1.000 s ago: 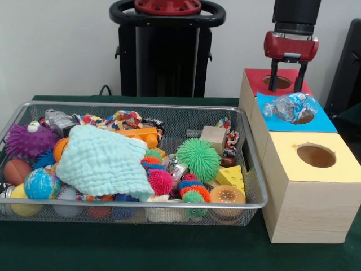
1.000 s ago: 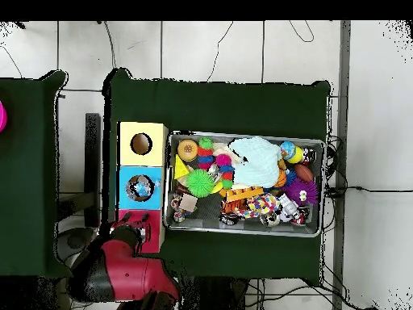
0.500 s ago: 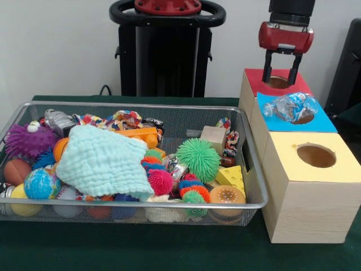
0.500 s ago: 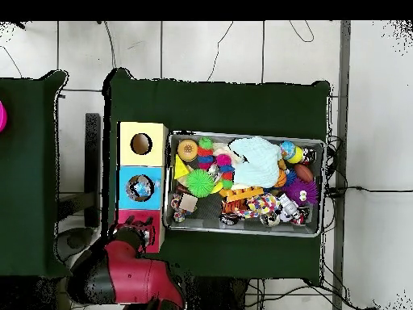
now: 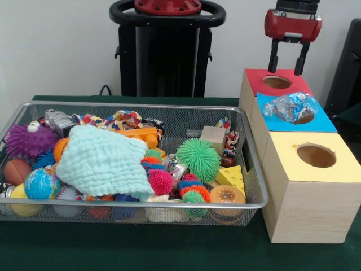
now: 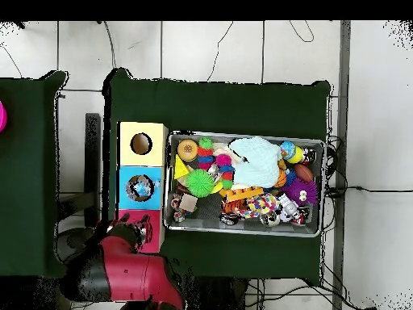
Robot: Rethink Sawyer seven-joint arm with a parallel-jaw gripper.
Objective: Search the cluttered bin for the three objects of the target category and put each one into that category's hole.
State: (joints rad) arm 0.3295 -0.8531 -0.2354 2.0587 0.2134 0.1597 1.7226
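1. The gripper (image 5: 288,66) hangs above the red box (image 5: 260,84), its two black fingers (image 5: 273,62) spread apart with nothing between them.
2. A crushed plastic bottle (image 5: 290,106) lies across the hole of the blue box (image 5: 320,122) (it sits on top, not down inside).
3. The bottle's long axis runs roughly from 9 to 3 o'clock in the front view, tilted slightly up at the 3 o'clock end; I cannot tell which end is the cap.
4. Risk: lying flat across the opening, the bottle may stay bridged there and never drop, or a nudge could roll it off the lid.
5. Risk: the wire bin (image 5: 252,164) is heaped, and the mint cloth (image 5: 101,161) at its 9 o'clock side could be hiding further targets, so a search may miss them.
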